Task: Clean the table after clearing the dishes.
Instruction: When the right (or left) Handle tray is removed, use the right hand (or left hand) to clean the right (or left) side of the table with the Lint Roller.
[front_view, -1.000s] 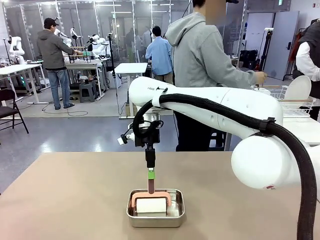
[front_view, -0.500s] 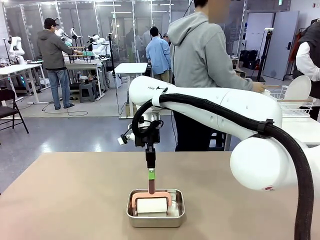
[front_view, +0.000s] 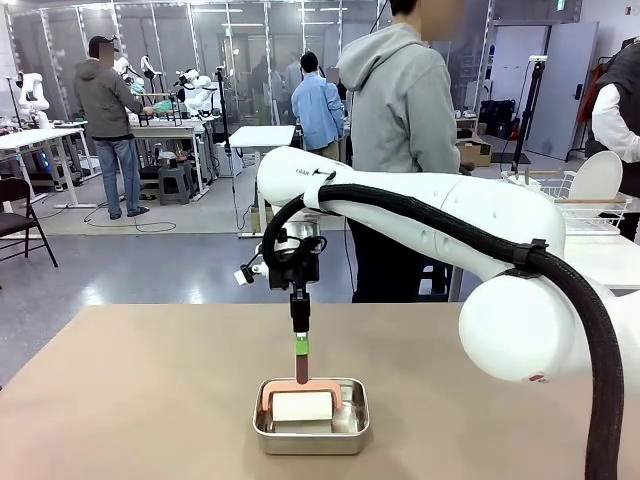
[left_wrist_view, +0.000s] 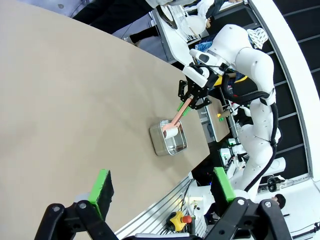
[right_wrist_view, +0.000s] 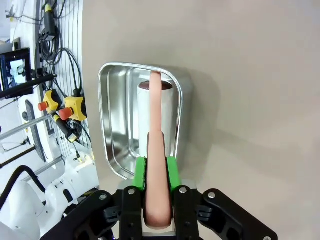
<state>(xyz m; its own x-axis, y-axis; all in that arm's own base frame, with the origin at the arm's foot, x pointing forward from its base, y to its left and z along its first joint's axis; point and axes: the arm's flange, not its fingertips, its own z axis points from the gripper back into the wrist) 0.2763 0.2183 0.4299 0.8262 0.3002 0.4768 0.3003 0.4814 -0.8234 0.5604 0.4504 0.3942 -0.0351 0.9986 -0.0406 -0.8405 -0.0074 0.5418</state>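
Slightly higher than a second ago, the right gripper (front_view: 301, 350) is clenched on the roller's (front_view: 302, 406) pink handle (right_wrist_view: 156, 115) in the pan (front_view: 262, 425) on the table's (front_view: 130, 380) near side, so it should lift straight up, clear of the rim, before wiping.

Front: fixed at the robot's edge of the table (front_view: 120, 400), facing across to the person (front_view: 400, 130) beyond. Left wrist: rolled, high and well back, slanting down past the left gripper (left_wrist_view: 161, 180). Right wrist: slanting down, close above the steel pan (right_wrist_view: 114, 125). Shared by all three: pan and tabletop.
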